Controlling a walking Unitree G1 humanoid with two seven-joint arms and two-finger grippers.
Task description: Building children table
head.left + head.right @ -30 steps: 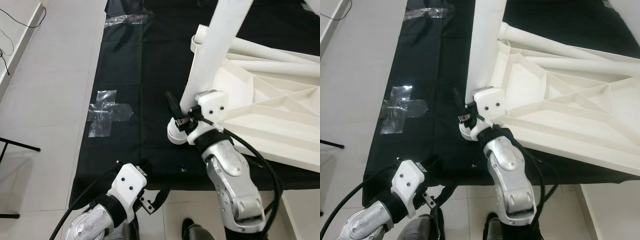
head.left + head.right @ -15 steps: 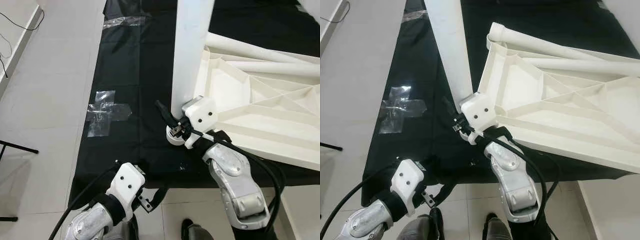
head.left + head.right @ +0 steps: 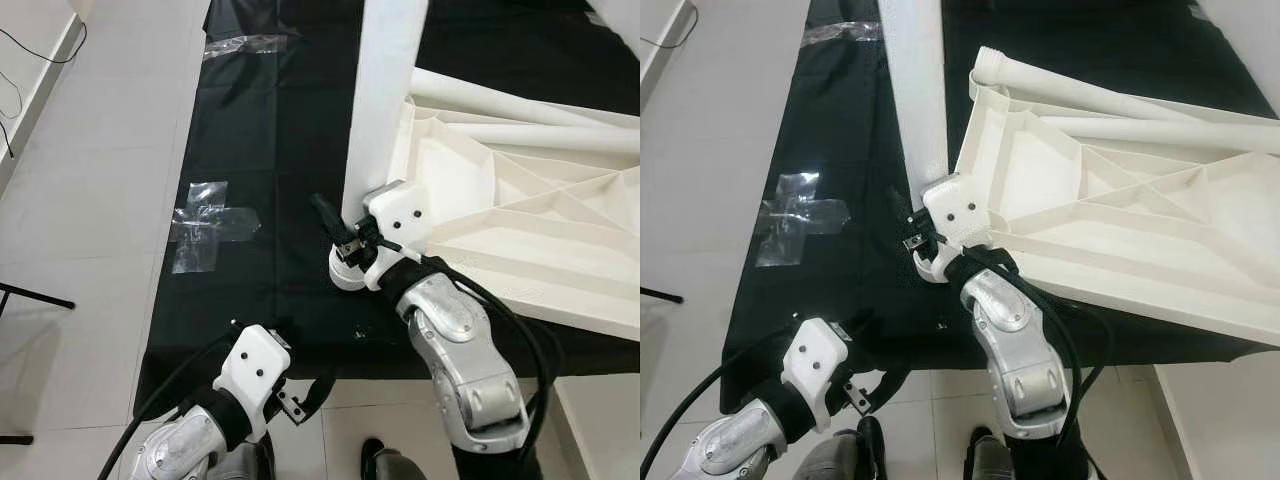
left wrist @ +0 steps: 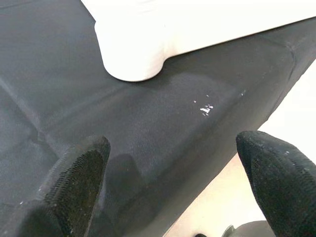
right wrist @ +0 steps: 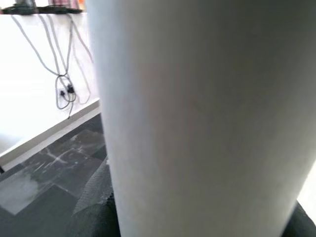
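Observation:
A white table leg (image 3: 385, 100) is held nearly upright over the black cloth (image 3: 270, 150), its lower end at the corner of the upturned white table top (image 3: 520, 220). My right gripper (image 3: 345, 228) is shut on the leg low down, one black finger (image 3: 325, 212) showing on its left side. In the right wrist view the leg (image 5: 207, 118) is very close. My left gripper (image 3: 300, 395) hangs low at the cloth's near edge, open, its fingers (image 4: 79, 173) wide apart, with the table top's corner ahead of it.
Two more white legs (image 3: 520, 95) lie across the ribbed underside of the table top. Clear tape (image 3: 205, 225) is stuck in a cross on the cloth's left edge. Pale tiled floor (image 3: 90, 200) lies to the left, and a cable (image 3: 15, 60) runs along the wall.
The leg in my right gripper has swung from leaning right to nearly upright, and its lower end has shifted slightly left. The left arm has stayed put.

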